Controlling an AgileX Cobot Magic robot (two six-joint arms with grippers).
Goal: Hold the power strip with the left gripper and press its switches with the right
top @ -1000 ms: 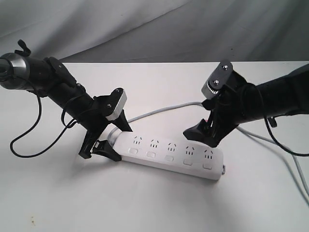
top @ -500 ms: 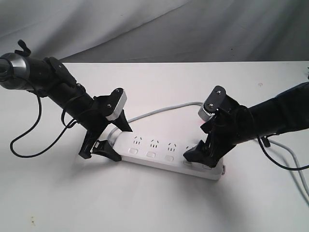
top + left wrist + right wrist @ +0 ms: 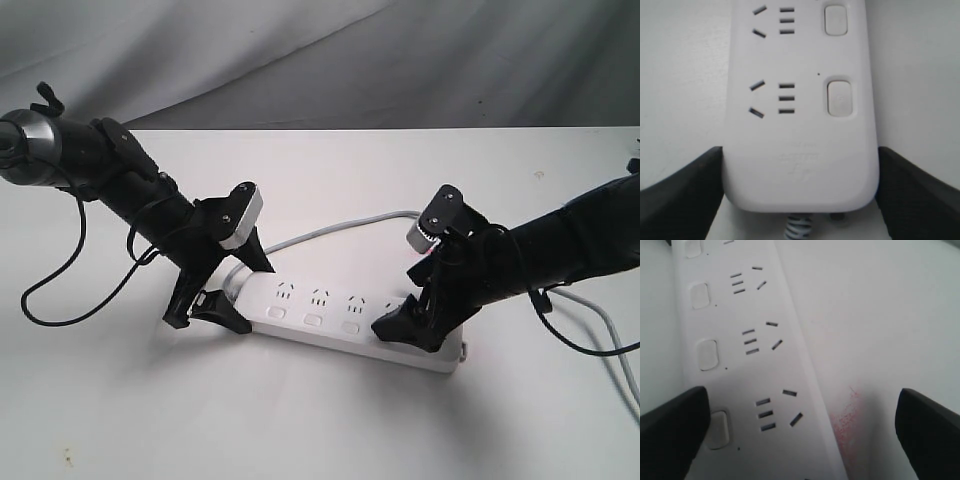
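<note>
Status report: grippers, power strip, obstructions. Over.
Left gripper clamped on power strip at grey cord end. Right gripper open, one finger at fourth switch from there; press unconfirmed. Cord trails behind, off switches.

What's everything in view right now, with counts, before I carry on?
long flat white plastic power strip: one, white, mid-table
small white rounded-rectangle switches: three uncovered in exterior view, along strip's near edge
thin grey cord: one, curving behind strip
pinkish-red smudge: one, on table beside strip
flat white table: one, under everything
creased grey backdrop cloth: one, behind table
black two-fingered left gripper: one, clamping strip's cord end
black two-fingered right gripper: one, open, over strip's other end
</note>
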